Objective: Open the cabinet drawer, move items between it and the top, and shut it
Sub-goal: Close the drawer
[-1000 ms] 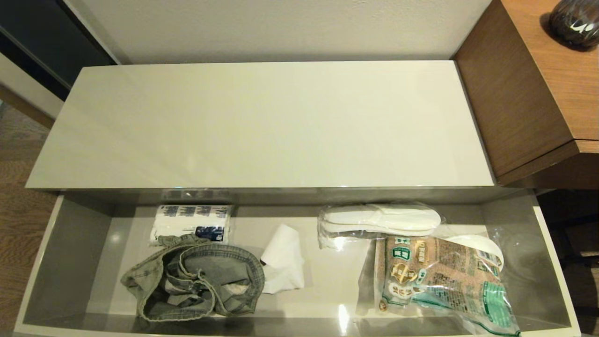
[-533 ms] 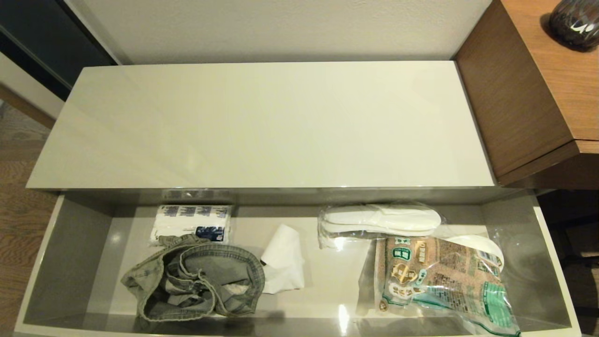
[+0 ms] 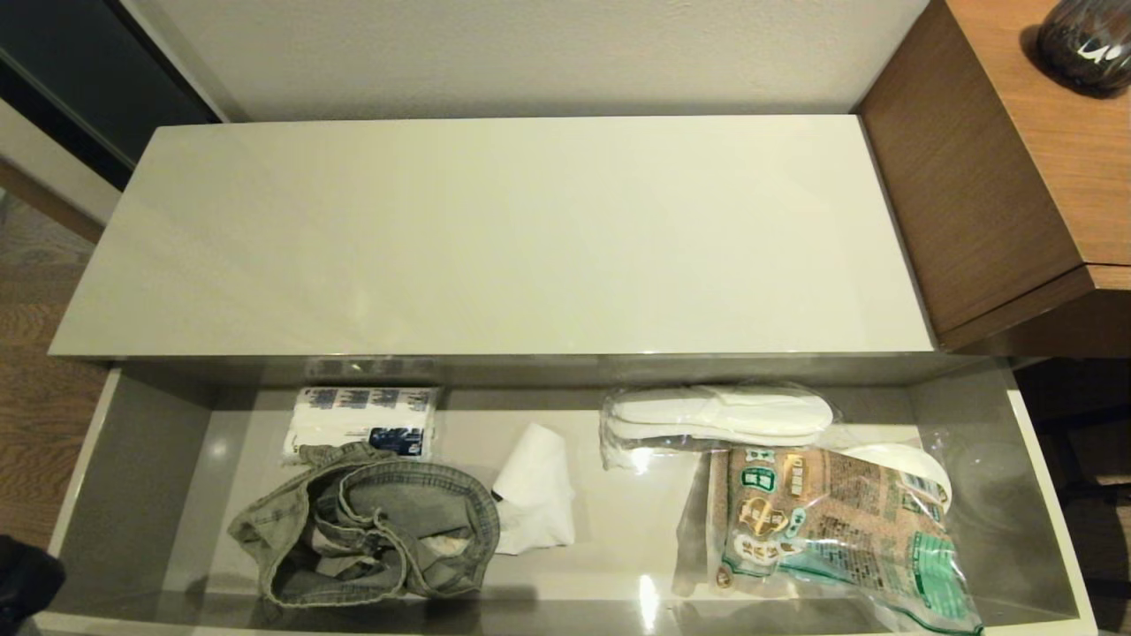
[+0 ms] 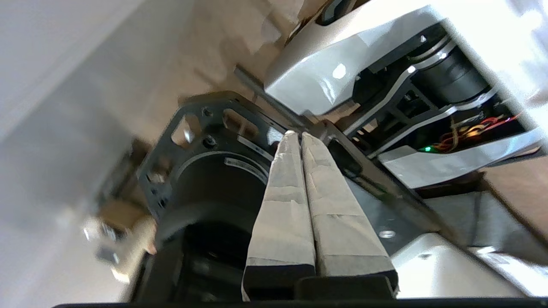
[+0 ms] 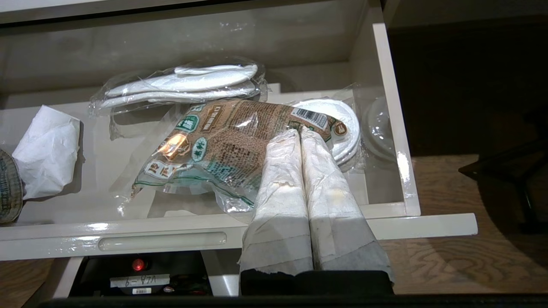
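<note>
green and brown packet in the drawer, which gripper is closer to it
Right. The right gripper hangs shut just above the packet, at the open drawer's right end. The left gripper, also shut, points at the robot's own base, away from the drawer.

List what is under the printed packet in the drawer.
Under the packet, a white round-edged item in clear plastic sticks out at the far right corner; most of it is covered, so I cannot say what it is. The drawer floor shows around the packet. The slippers lie behind it.

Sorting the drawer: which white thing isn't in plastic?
The crumpled paper beside the denim; the slippers and printed pack are wrapped.
</note>
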Robot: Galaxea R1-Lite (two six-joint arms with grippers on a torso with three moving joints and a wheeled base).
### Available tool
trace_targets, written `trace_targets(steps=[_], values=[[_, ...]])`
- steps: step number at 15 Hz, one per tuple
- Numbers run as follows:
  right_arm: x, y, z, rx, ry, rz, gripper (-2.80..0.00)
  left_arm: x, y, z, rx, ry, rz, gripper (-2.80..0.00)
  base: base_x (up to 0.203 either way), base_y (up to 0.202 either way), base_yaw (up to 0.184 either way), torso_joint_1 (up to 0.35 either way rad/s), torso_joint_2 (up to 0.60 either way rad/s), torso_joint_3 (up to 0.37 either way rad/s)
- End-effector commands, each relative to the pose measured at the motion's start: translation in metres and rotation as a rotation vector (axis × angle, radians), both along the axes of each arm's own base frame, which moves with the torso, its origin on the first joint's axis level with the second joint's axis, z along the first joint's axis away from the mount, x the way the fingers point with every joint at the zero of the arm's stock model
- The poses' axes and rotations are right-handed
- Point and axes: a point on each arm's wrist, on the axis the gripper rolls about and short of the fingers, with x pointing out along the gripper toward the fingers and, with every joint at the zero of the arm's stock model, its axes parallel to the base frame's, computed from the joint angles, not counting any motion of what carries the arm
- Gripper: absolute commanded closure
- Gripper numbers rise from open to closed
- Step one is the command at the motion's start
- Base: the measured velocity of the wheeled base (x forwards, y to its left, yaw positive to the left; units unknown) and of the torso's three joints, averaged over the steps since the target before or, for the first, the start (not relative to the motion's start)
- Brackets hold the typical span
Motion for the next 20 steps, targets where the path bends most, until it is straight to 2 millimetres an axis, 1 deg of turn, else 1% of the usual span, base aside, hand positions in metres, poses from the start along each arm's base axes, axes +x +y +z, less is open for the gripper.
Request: trace_targets(steps=[1, 3, 4, 6, 8, 10, 12, 13, 14, 15, 17, 20], values=[[0.000, 0.000, 0.000, 0.001, 0.003, 0.000, 0.00, 0.020, 0.001, 0.005, -0.010, 0.084, 0.058, 0.00, 0.000, 0.000, 0.000, 0.000, 0.00, 0.000], [0.000, 0.000, 0.000, 0.001, 0.003, 0.000, 0.00, 0.021, 0.000, 0.007, -0.014, 0.088, 0.065, 0.00, 0.000, 0.000, 0.000, 0.000, 0.00, 0.000], [0.000, 0.000, 0.000, 0.001, 0.003, 0.000, 0.00, 0.023, -0.001, 0.014, -0.015, 0.084, 0.068, 0.00, 0.000, 0.000, 0.000, 0.000, 0.00, 0.000], [0.000, 0.000, 0.000, 0.001, 0.001, 0.000, 0.00, 0.017, -0.002, 0.023, -0.011, 0.153, 0.070, 0.00, 0.000, 0.000, 0.000, 0.000, 0.00, 0.000], [0.000, 0.000, 0.000, 0.001, 0.000, 0.000, 0.00, 0.017, -0.002, 0.025, -0.008, 0.138, 0.069, 0.00, 0.000, 0.000, 0.000, 0.000, 0.00, 0.000], [0.000, 0.000, 0.000, 0.001, 0.003, 0.000, 0.00, 0.017, -0.002, 0.027, 0.002, 0.086, 0.064, 0.00, 0.000, 0.000, 0.000, 0.000, 0.00, 0.000], [0.000, 0.000, 0.000, 0.001, 0.003, 0.000, 0.00, 0.020, -0.004, 0.031, 0.015, -0.088, 0.022, 0.00, 0.000, 0.000, 0.000, 0.000, 0.00, 0.000], [0.000, 0.000, 0.000, 0.001, 0.001, 0.000, 0.00, 0.020, -0.005, 0.030, 0.030, -0.073, -0.001, 0.00, 0.000, 0.000, 0.000, 0.000, 0.00, 0.000], [0.000, 0.000, 0.000, 0.001, 0.001, 0.000, 0.00, 0.024, -0.007, 0.026, 0.045, -0.005, -0.027, 0.00, 0.000, 0.000, 0.000, 0.000, 0.00, 0.000], [0.000, 0.000, 0.000, 0.001, 0.002, 0.000, 0.00, 0.031, -0.010, 0.021, 0.060, 0.102, -0.062, 0.00, 0.000, 0.000, 0.000, 0.000, 0.00, 0.000], [0.000, 0.000, 0.000, 0.001, 0.000, 0.000, 0.00, 0.035, -0.018, 0.020, 0.083, 0.229, -0.148, 0.00, 0.000, 0.000, 0.000, 0.000, 0.00, 0.000], [0.000, 0.000, 0.000, 0.001, 0.003, 0.000, 0.00, 0.037, -0.035, 0.018, 0.044, 0.264, -0.280, 0.00, 0.000, 0.000, 0.000, 0.000, 0.00, 0.000]])
